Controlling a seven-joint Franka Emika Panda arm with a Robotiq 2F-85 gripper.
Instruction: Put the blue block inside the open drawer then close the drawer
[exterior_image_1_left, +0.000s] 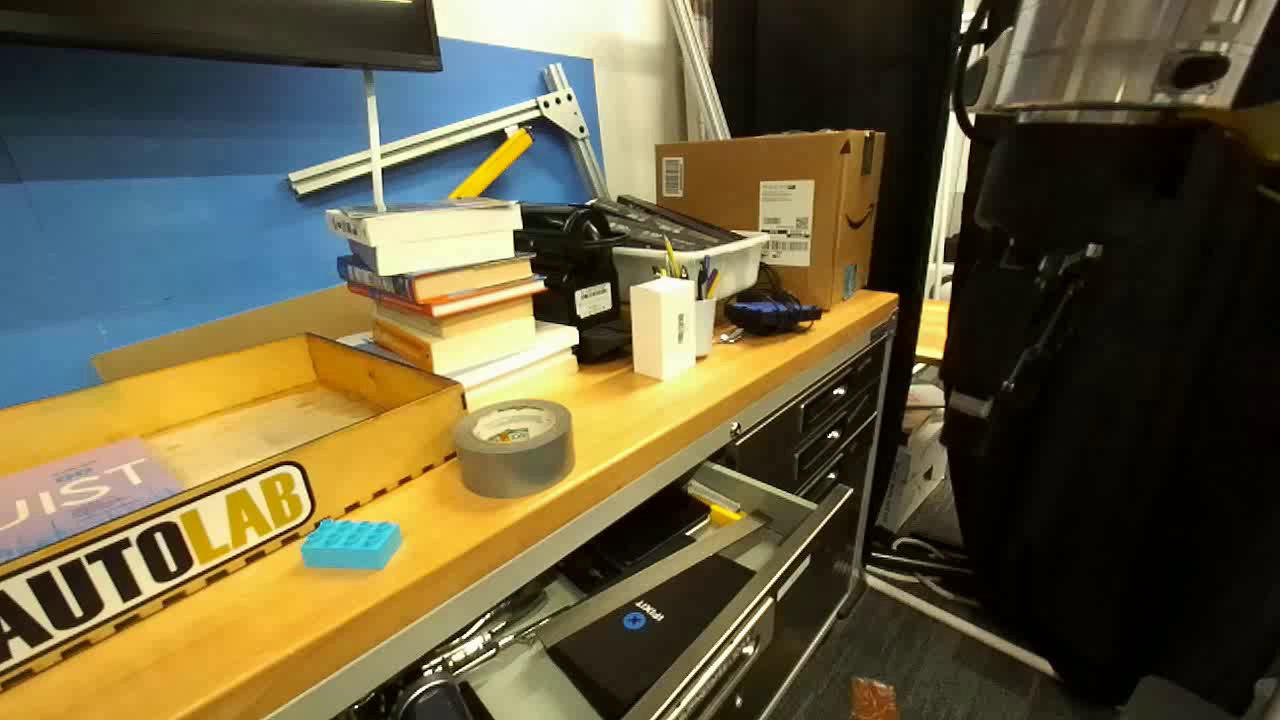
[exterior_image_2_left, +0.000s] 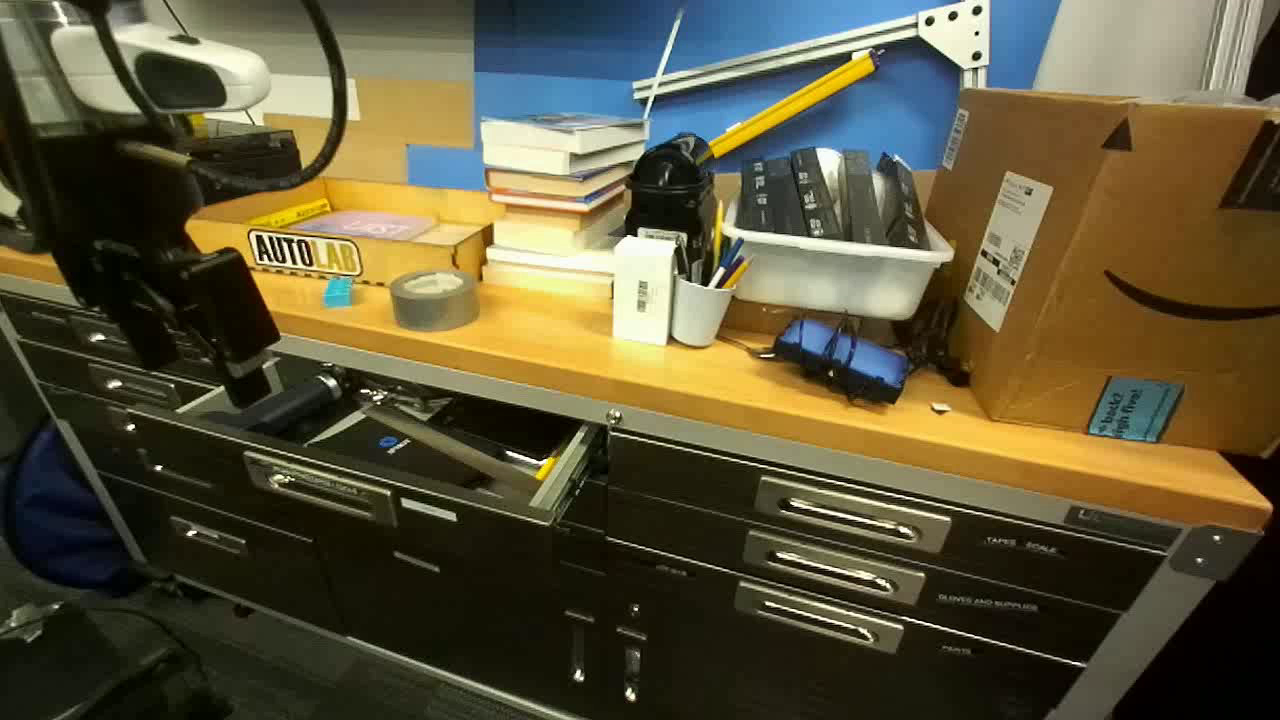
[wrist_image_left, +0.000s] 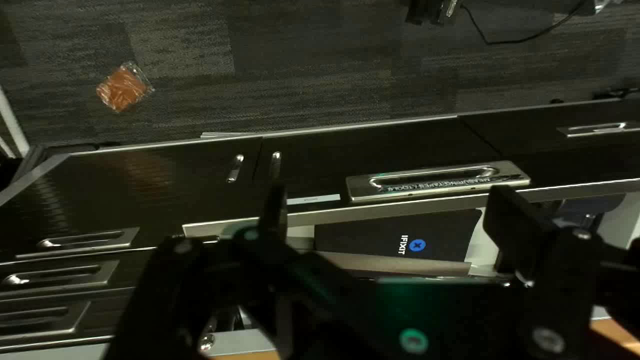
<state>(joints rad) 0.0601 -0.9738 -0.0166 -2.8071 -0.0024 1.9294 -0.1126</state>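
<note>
"Blue panelling (exterior_image_1_left: 150, 240) is backing this wooden worktop (exterior_image_1_left: 640, 415). What is surrounding the tape roll (exterior_image_1_left: 515, 472)?"

"Behind it, a stack of books (exterior_image_1_left: 445, 287) is rising. Behind and to one side of it, a wooden tray (exterior_image_1_left: 390, 450) lettered AUTOLAB is stretching away; to its opposite side, a white box (exterior_image_2_left: 645, 290) and a cup of pens (exterior_image_2_left: 700, 315) are standing."

"Where is the blue block (exterior_image_1_left: 352, 547) lying?"

"On the worktop, near the tape roll yet apart from it, on the tray's side. Its studs are facing up."

"And the drawer (exterior_image_2_left: 470, 512), is it standing open?"

"Yes. Lower than the tape roll, it is jutting out from under the worktop's edge, and a flat black case (wrist_image_left: 360, 237) marked IFIXIT is lying inside."

"And how are you holding yourself?"

"In an exterior view, I'm dangling my pincer (exterior_image_2_left: 200, 368) to the tray's side of the tape roll, its tips pointing down across one end of the drawer. How high above the drawer I'm hanging, I cannot tell. I'm holding the fingers (wrist_image_left: 515, 225) wide apart, and in the wrist view the black case is showing between them."
</note>
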